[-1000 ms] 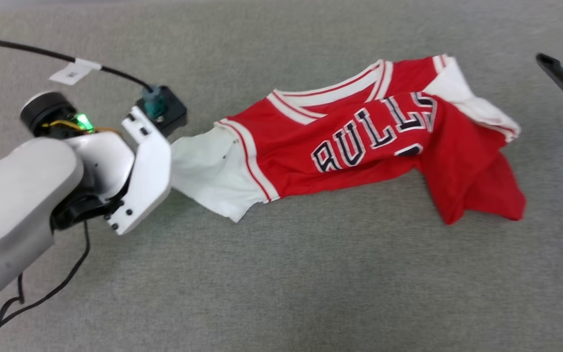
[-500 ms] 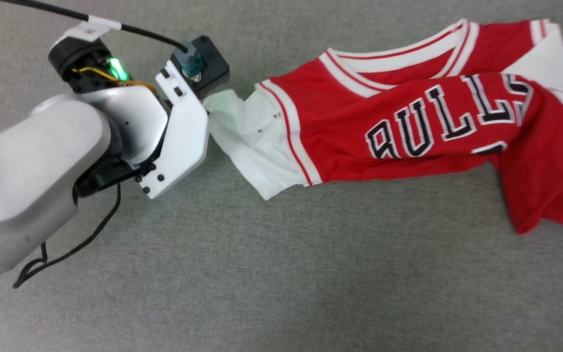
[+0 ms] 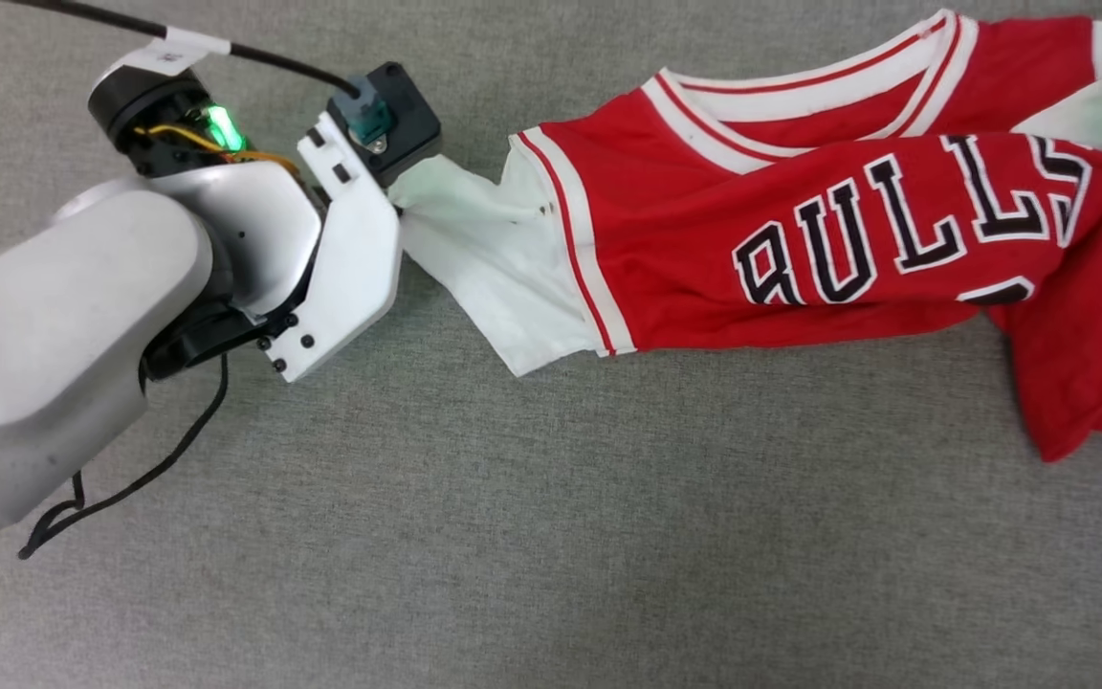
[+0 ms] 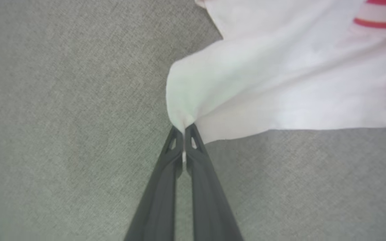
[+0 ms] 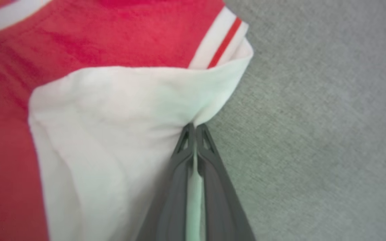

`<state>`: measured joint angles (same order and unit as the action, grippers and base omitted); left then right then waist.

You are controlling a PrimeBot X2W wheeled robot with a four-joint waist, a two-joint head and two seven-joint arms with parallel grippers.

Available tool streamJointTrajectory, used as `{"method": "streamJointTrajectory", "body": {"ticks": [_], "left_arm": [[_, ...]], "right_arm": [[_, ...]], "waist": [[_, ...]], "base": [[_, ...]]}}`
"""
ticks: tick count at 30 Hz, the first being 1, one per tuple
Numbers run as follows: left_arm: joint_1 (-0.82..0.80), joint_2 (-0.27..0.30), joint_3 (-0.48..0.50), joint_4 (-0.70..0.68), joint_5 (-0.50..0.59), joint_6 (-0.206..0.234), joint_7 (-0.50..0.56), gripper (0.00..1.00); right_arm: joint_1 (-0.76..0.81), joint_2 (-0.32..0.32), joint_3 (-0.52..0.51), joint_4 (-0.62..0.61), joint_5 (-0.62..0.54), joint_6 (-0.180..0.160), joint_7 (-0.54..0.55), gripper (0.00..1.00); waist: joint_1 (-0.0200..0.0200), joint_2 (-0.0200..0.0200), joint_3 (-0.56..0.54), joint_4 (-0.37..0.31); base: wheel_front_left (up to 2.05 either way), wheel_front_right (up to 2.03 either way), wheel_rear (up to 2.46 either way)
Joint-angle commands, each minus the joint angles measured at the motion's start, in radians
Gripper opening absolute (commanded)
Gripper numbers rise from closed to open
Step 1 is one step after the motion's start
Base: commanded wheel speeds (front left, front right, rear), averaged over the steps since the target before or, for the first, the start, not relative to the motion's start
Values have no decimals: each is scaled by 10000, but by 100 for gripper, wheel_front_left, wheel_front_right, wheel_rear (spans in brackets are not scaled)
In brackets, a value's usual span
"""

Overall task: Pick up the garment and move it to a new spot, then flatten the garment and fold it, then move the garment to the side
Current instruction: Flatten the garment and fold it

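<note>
Head view: the red jersey T-shirt with white sleeves and black "BULLS" lettering (image 3: 704, 201) is stretched left to right across the grey woven surface (image 3: 551, 536). One sleeve meets the pale left wrist (image 3: 345, 268).

Left wrist view: the left gripper (image 4: 183, 129) is clamped on that sleeve's corner.

Right wrist view: the right gripper (image 5: 195, 129) is pinched tight on the other white sleeve's edge.

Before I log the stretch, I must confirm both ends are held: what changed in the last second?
The right gripper, open and clear of the garment a second ago, has closed on one white sleeve. The left gripper stays shut on the other sleeve; the garment still lies on the surface.
</note>
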<state>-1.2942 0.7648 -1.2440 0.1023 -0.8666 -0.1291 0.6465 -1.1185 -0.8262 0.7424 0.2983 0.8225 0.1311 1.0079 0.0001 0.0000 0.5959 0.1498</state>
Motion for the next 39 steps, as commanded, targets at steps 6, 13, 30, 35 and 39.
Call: {"method": "streamJointTrajectory", "body": {"ticks": [6,13,30,35,39], "left_arm": [[396,135,-85,442,-123,8,-244,0],[451,368,-58,439,-326,8,-739,0],[-1279,146,1160,948,969,714,-3038,0],[-2519,-349,1567,1630,1560,883,-3477,0],[-3625,-648,1876,2297,2022,939,-3826,0]], "right_arm": [[-100,316,253,169,42,-8,-1492,0],[-195,-144,615,-61,401,-8,-3034,0],[-1422,-799,173,-652,28,-8,-5373,0],[-2786,-389,-252,-100,-709,-8,-5575,0],[-4020,63,-543,491,-1348,-8,-5758,0]], "waist": [[-1,0,-1138,-388],[-1,0,-2584,-759],[-1,0,-3503,-1339],[-1,0,-2907,-1377],[-1,0,-2211,-1397]], "base": [[0,0,0],[0,0,0],[0,0,0],[0,0,0],[0,0,0]]}}
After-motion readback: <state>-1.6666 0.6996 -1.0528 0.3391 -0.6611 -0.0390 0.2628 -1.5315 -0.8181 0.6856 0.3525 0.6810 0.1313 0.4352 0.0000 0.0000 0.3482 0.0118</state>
